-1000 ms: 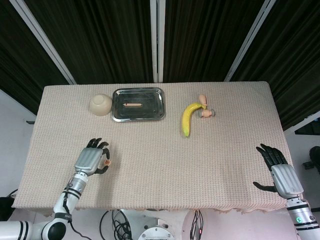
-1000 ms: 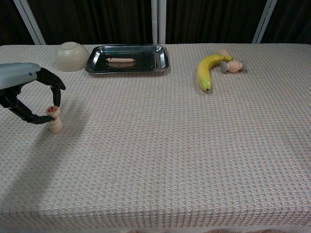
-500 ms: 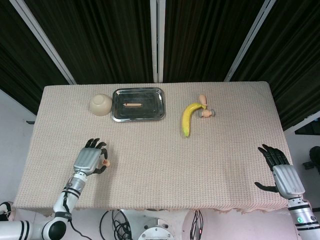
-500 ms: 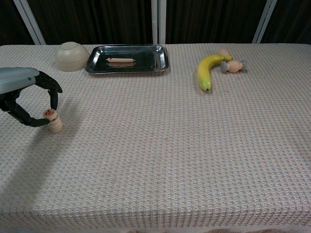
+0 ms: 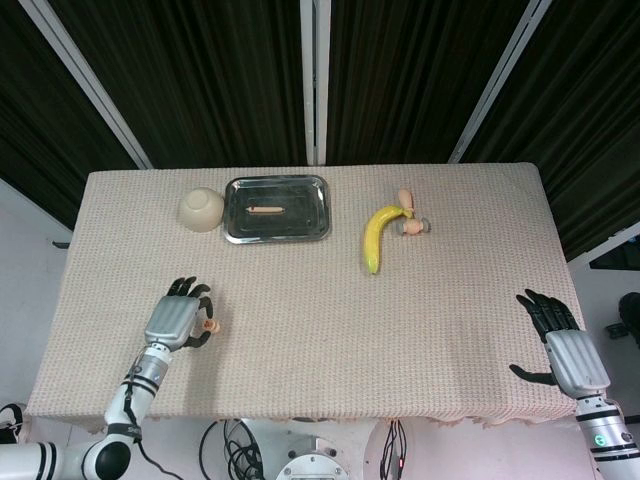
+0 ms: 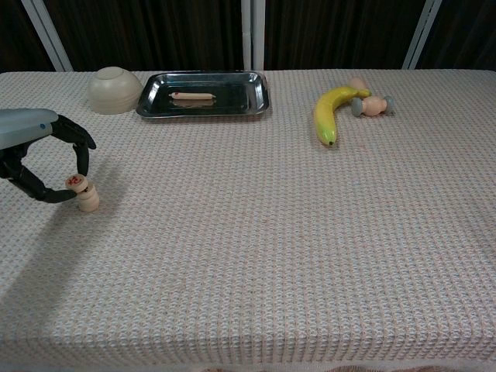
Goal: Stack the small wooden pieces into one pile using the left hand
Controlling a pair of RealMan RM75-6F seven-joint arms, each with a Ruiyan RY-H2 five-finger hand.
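Tablecloth (image 6: 271, 232) is coarse woven fabric, matt beige, visibly nubby. Tray (image 6: 260, 97) is bright metal, smooth and mirror-glossy. Bowl (image 6: 113, 88) looks like matt cream ceramic or plastic, can't tell which. Banana (image 6: 328, 108) has a smooth, slightly waxy yellow skin. Wooden pieces (image 6: 86, 194) by my fingertips are pale, unvarnished-looking wood, matt, with a red mark on top. My left hand (image 5: 178, 318) has a brushed silver back with black matt plastic fingers (image 6: 77, 139); right hand (image 5: 565, 350) has the same finish.

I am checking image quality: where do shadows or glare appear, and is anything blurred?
Chest view: the black left hand casts a soft shadow on the woven beige tablecloth; the shiny metal tray shows mild reflections. Head view: even light, sharp, dark curtains behind.
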